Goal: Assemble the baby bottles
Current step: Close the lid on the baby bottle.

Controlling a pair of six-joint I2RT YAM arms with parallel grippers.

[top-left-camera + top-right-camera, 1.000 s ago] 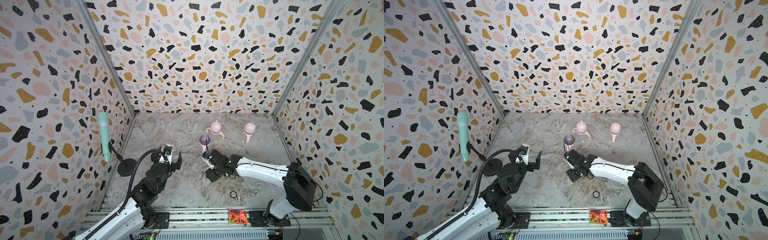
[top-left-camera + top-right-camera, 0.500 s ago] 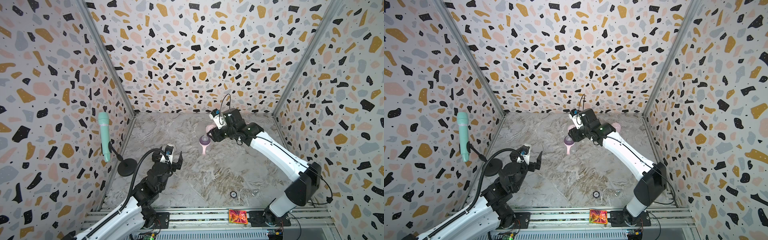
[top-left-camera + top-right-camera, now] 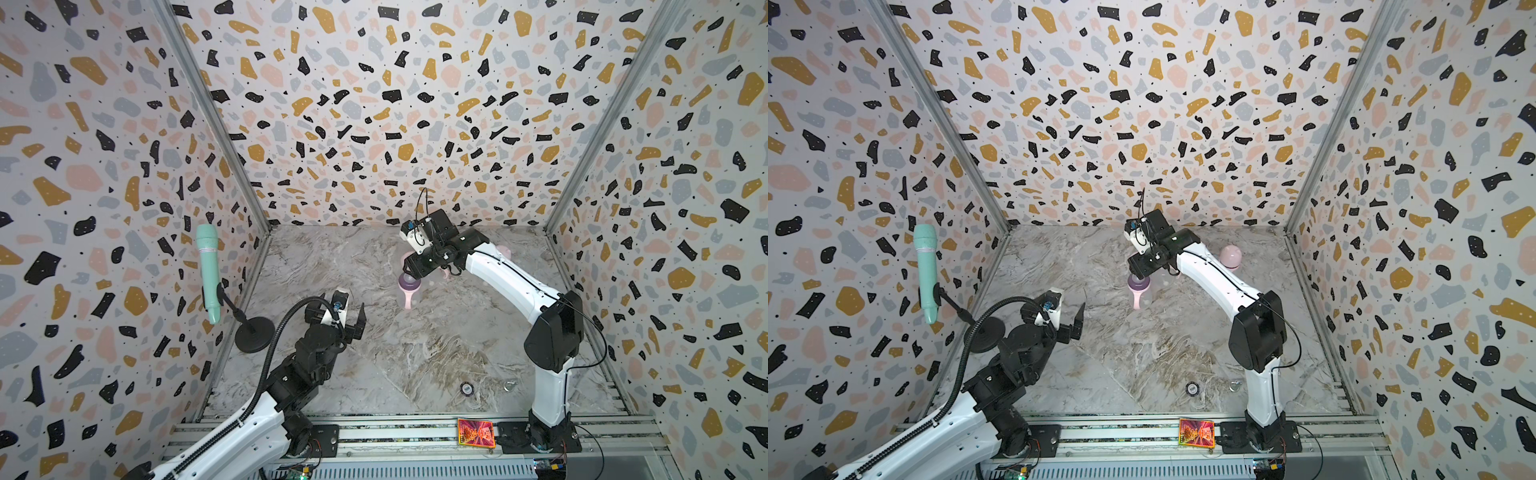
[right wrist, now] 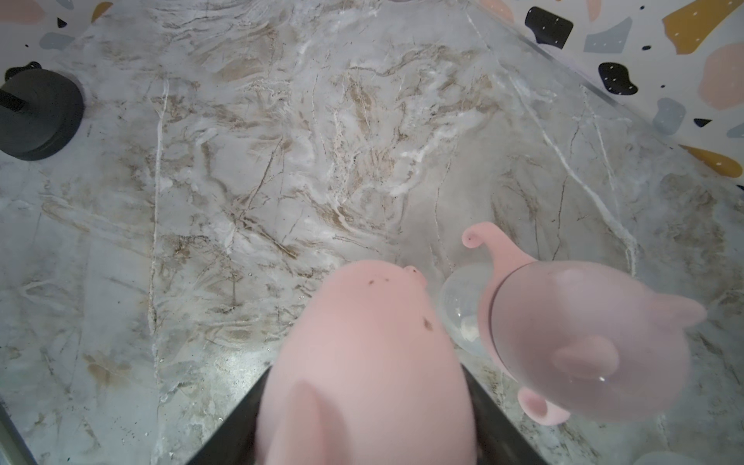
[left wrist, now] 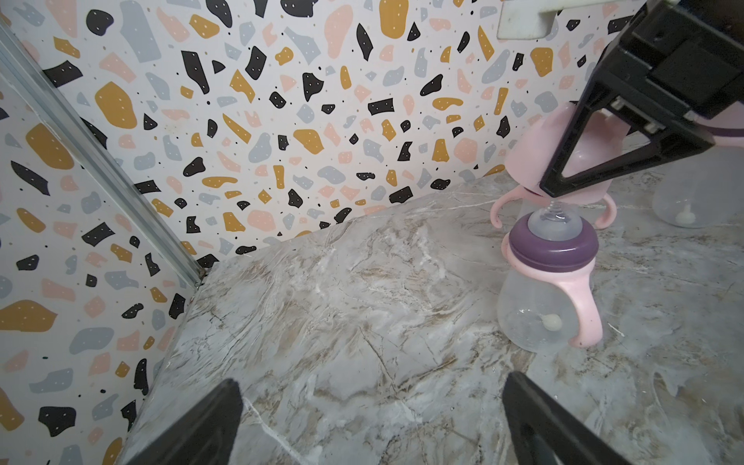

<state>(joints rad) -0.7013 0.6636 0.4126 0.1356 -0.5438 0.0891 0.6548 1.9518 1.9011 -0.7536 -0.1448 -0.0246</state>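
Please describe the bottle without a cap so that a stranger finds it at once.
On the marble table, near its middle, just below the right gripper holding a pink cap, stands a clear bottle. Unlike the two capped bottles farther back, its purple collar and teat are bare.

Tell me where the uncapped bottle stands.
In both top views the uncapped bottle stands toward the back, just under the right tool and its pink cap, near a capped bottle.

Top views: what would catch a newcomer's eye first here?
The speckled walls surround everything. Near the middle of the table, the right gripper holds a pink cap just above an uncapped bottle with a purple collar. A mint-green microphone stands by the left wall.
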